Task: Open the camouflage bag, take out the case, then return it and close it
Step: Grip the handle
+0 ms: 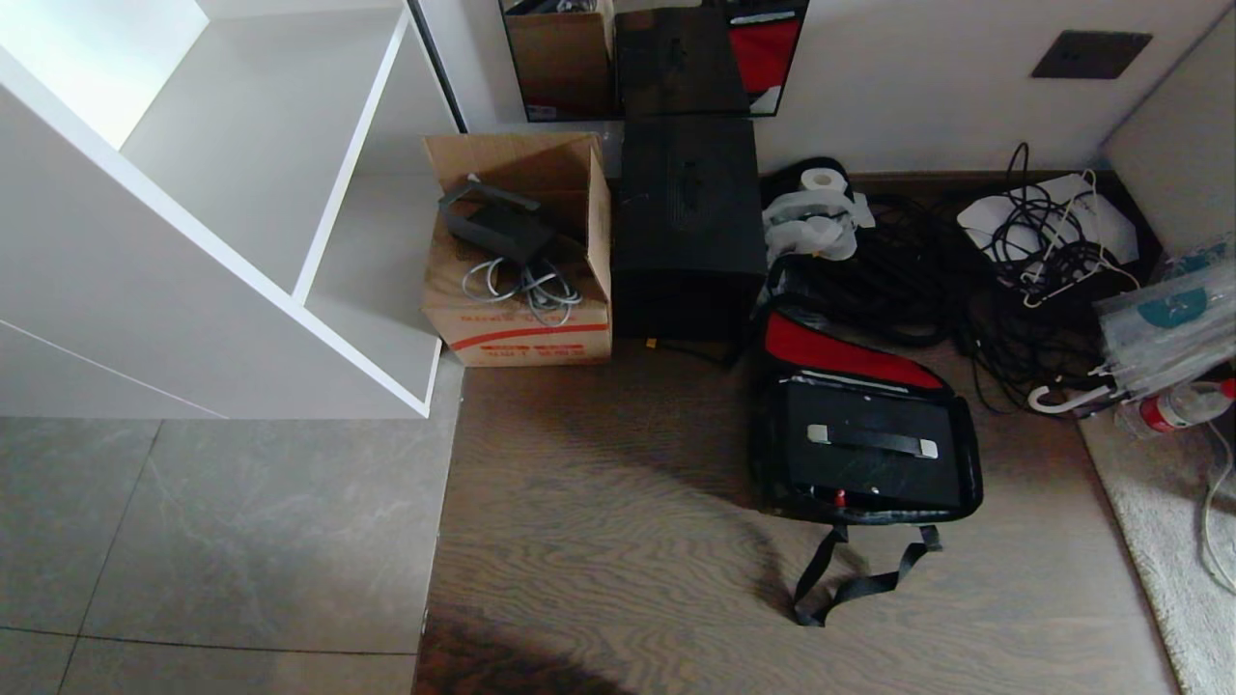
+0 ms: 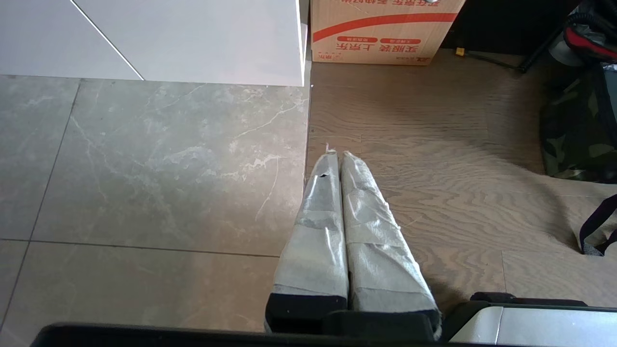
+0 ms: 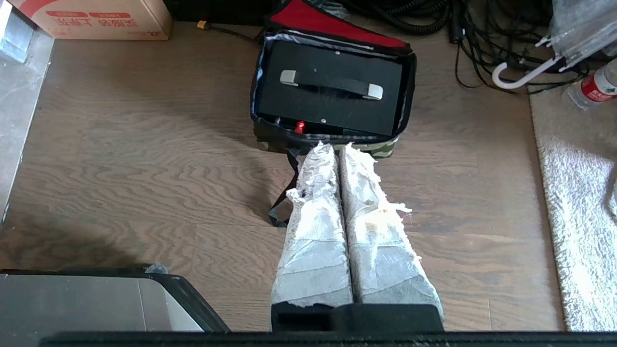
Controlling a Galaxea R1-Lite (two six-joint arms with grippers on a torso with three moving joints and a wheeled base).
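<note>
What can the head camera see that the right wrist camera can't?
Only the head view shows the paper roll. Only the right wrist view shows the right tool, shut and held above the floor. Both show the open camouflage bag with the case inside.

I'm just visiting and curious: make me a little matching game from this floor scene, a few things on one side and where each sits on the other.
Things:
1. case
2. cardboard box
3. tall black box
4. umbrella

Places:
A. between the cardboard box and the cables
B. inside the open camouflage bag
C. beside the white shelf
D. by the rug, near a bottle

Pairs: 1-B, 2-C, 3-A, 4-D
</note>
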